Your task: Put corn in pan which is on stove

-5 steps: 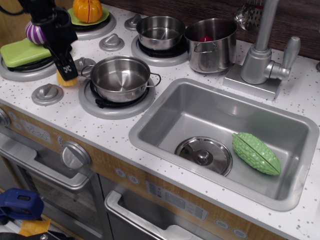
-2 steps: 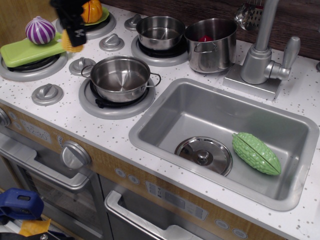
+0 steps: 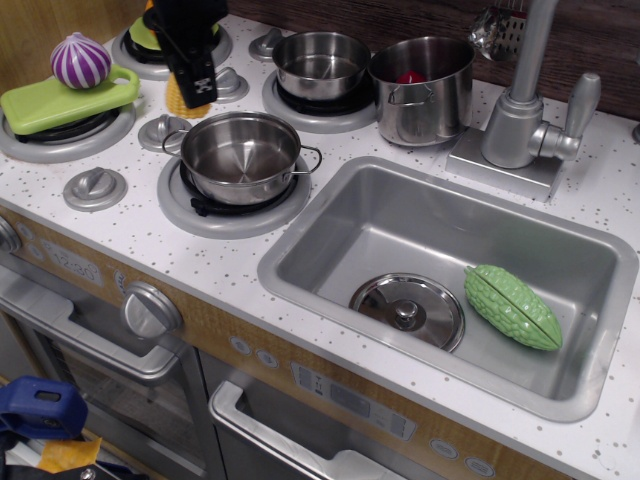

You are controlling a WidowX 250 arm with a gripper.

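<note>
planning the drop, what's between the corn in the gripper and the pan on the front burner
Almost nothing, in the only view: the corn, held in the gripper, hangs just behind the pan. Only a grey knob and the pan's wire handle sit below the gap.

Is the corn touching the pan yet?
Apart. The single view shows the corn held in the claw, up and to the left of the pan, with bare stove top and a knob between them.
</note>
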